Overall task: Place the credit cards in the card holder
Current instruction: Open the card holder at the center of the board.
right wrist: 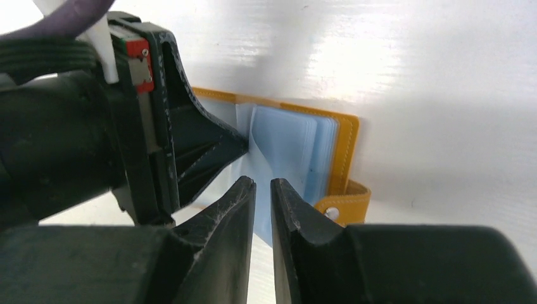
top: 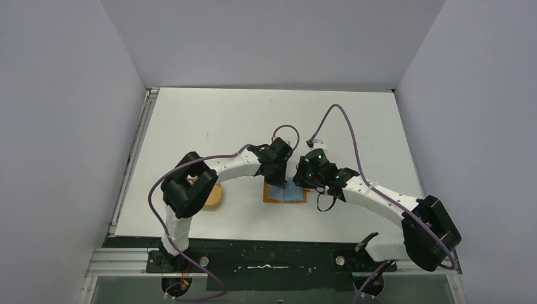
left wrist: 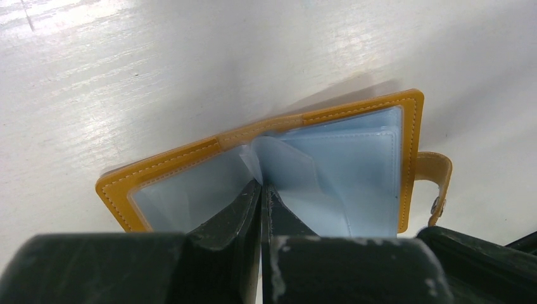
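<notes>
The card holder (top: 285, 195) lies open on the white table, a tan-orange leather bifold with pale blue clear sleeves (left wrist: 354, 171). My left gripper (left wrist: 261, 185) is shut at the spine, pinching the foot of one raised sleeve leaf. It stands over the holder's far edge (top: 277, 174) in the top view. My right gripper (right wrist: 263, 183) hovers at the holder's right side (top: 305, 180), its jaws a narrow gap apart. The lifted sleeve (right wrist: 278, 142) shows just beyond the right gripper's tips, with nothing clearly gripped. The left gripper's finger (right wrist: 215, 149) shows in the right wrist view. No credit cards are in view.
An orange oval tray (top: 214, 196) sits left of the holder, partly hidden behind the left arm's elbow (top: 189, 190). The holder's closure tab (left wrist: 437, 183) sticks out on its right side. Purple cables (top: 342, 120) loop above the right wrist. Grey walls enclose the table.
</notes>
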